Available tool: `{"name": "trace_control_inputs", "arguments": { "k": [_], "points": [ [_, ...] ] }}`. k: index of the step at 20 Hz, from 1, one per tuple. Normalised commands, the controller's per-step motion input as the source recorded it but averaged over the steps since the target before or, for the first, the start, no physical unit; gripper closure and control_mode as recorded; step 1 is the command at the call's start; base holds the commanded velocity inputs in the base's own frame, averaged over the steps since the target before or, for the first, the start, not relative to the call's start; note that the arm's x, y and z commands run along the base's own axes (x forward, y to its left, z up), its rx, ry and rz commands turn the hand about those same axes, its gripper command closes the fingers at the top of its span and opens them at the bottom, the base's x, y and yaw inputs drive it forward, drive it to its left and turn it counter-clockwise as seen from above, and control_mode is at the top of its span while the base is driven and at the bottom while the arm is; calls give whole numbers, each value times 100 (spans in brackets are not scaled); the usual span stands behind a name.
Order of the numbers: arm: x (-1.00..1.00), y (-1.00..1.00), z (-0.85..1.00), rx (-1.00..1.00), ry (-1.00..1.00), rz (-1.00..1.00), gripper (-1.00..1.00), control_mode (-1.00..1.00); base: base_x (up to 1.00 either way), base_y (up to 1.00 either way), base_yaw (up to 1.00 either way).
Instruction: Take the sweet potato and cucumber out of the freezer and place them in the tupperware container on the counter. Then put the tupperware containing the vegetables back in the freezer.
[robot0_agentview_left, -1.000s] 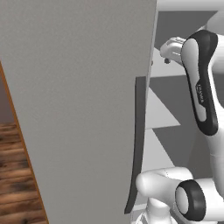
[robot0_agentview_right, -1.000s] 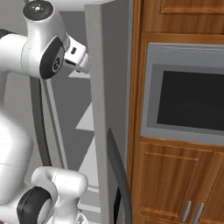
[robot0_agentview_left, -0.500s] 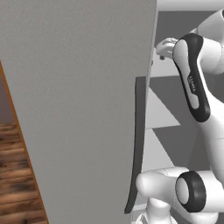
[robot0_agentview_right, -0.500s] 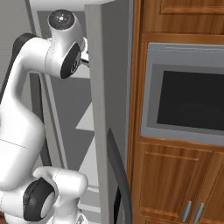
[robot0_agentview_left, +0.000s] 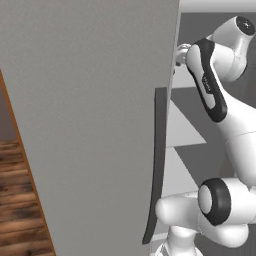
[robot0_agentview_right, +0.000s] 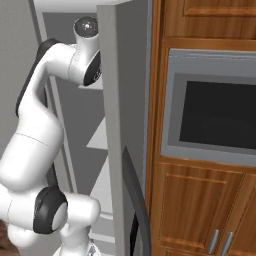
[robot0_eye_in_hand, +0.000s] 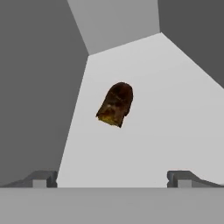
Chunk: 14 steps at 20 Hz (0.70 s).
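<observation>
1. Sweet potato (robot0_eye_in_hand: 115, 105): a brown-orange lump lying alone on a pale grey shelf (robot0_eye_in_hand: 144, 109) inside the freezer (robot0_agentview_left: 90, 115), seen in the hand view, with dark walls rising on either side.
2. In the left base view the freezer's large flat grey door stands open at the left, its dark curved edge strip (robot0_agentview_left: 156, 165) running down beside the white arm (robot0_agentview_left: 210, 90), which reaches into the compartment.
3. The hand (robot0_eye_in_hand: 112, 177) is spread wide, its two dark fingertips (robot0_eye_in_hand: 41, 178) far apart and nothing between them; the sweet potato lies ahead of them, not touched.
4. In the right base view a wooden cabinet with a built-in oven (robot0_agentview_right: 210, 105) stands right of the freezer.
</observation>
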Motion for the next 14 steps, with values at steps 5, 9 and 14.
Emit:
{"name": "trace_control_inputs", "arguments": {
  "k": [5, 9, 14],
  "points": [
    [42, 0, -12, 3, 3, 1, -100, -100, 0, 0, 0],
    [37, 0, -15, 5, 3, 3, -100, -100, 0, 0, 0],
    [28, 0, -14, 3, 2, 3, -100, -100, 0, 0, 0]
  ]
}}
